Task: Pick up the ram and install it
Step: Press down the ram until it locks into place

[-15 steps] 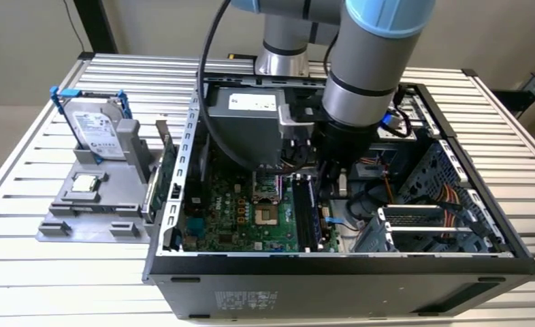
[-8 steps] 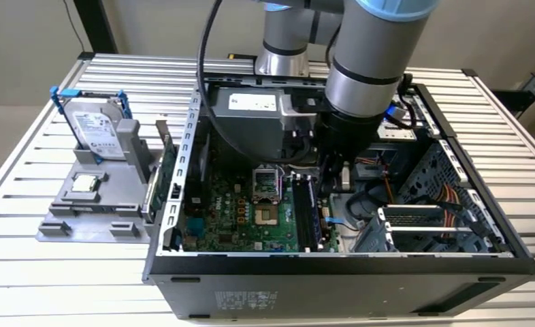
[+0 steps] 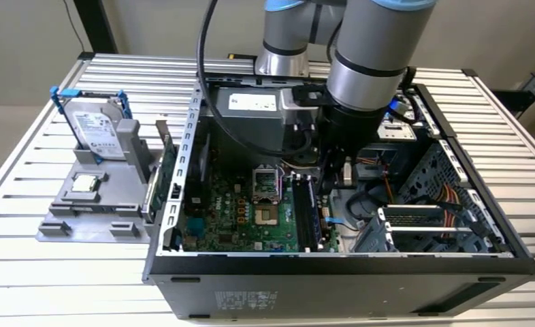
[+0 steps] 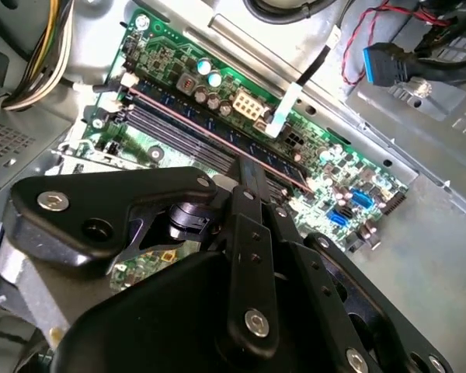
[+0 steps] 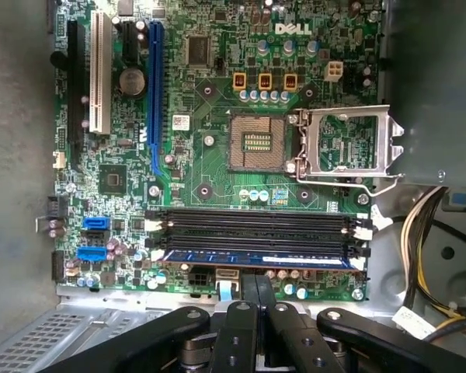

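The ram point(image 5: 260, 259) sits in the motherboard point(image 5: 217, 171) slot nearest the gripper point(image 5: 256, 291), inside the case point(image 3: 340, 266).

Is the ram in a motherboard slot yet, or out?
In: the ram lies along the slot nearest the gripper, level with the empty black slots.

The slatted aluminium table point(image 3: 31, 157) supports an open computer case point(image 3: 340, 272) and, beside it, a grey parts fixture point(image 3: 95, 221).
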You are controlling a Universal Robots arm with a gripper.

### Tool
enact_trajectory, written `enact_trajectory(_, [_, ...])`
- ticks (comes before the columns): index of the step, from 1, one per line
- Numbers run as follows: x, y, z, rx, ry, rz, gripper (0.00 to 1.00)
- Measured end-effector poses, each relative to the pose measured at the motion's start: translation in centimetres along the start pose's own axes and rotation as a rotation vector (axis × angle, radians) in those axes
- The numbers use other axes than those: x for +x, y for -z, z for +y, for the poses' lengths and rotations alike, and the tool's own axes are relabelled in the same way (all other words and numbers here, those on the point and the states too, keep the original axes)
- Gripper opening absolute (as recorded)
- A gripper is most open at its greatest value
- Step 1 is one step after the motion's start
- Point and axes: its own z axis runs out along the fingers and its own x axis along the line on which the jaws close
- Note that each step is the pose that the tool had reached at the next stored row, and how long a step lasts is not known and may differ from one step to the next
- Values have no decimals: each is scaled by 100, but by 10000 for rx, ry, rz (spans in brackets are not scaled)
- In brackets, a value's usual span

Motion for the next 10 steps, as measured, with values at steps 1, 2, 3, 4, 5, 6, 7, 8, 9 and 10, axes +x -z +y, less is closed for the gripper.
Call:
enact_trajectory(1, [1, 12, 0, -2, 0, 1, 0])
enact_trajectory(2, [1, 20, 0, -3, 0, -1, 0])
enact_trajectory(3, [1, 29, 0, -4, 0, 0, 0])
enact_trajectory(4, [2, 35, 0, -5, 1, 0, 0])
enact_trajectory(5, [2, 35, 0, -5, 1, -2, 0])
enact_trajectory(6, [2, 35, 0, -5, 1, -2, 0])
enact_trajectory(7, [2, 36, 0, -5, 1, -1, 0])
enact_trajectory(8, [2, 37, 0, -5, 1, -1, 0])
enact_trajectory(9, [2, 37, 0, -5, 1, -1, 0])
enact_trajectory(10, [2, 37, 0, -5, 1, -1, 0])
